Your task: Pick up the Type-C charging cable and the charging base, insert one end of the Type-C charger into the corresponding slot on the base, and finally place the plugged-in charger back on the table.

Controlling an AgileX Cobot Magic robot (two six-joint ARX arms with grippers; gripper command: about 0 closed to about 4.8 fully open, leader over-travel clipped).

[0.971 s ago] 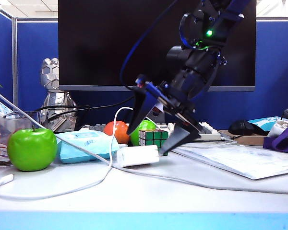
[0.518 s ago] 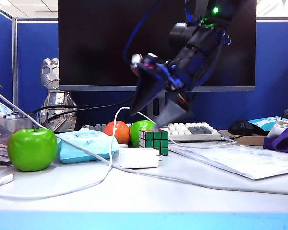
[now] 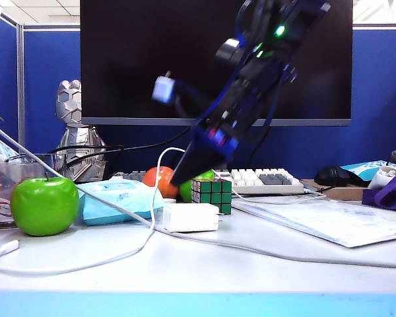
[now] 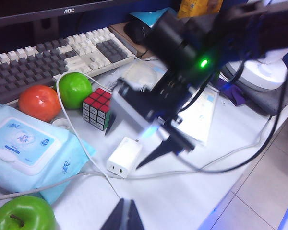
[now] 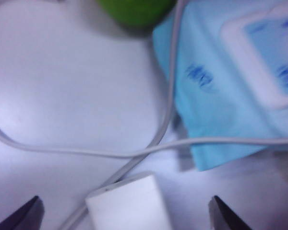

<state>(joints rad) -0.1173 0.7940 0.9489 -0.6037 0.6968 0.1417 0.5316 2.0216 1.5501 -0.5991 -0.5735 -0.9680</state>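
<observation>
- We are holding our right tool (image 3: 185, 173) spread wide and empty, its dark fingers hanging just above the base (image 3: 191, 216); in the right wrist view the two fingertips (image 5: 24, 214) are sitting far apart on either side of that white block (image 5: 129, 203).
- The base is lying flat on the tabletop (image 3: 251, 271), just in front of the cube (image 3: 211, 194), with its ports showing in the left wrist view (image 4: 124, 156).
- The cable (image 3: 105, 257) is lying loose on the tabletop, looping from the near left edge past the base and running on to the right; one strand is crossing the blue wipes pack (image 3: 119, 198).
- Our left tool (image 4: 125, 218) is clenched with nothing between its fingers, hanging well back from the base on the near side; it is not showing in the exterior view.
- A green apple (image 3: 44, 205) is sitting to the left of the wipes.
</observation>
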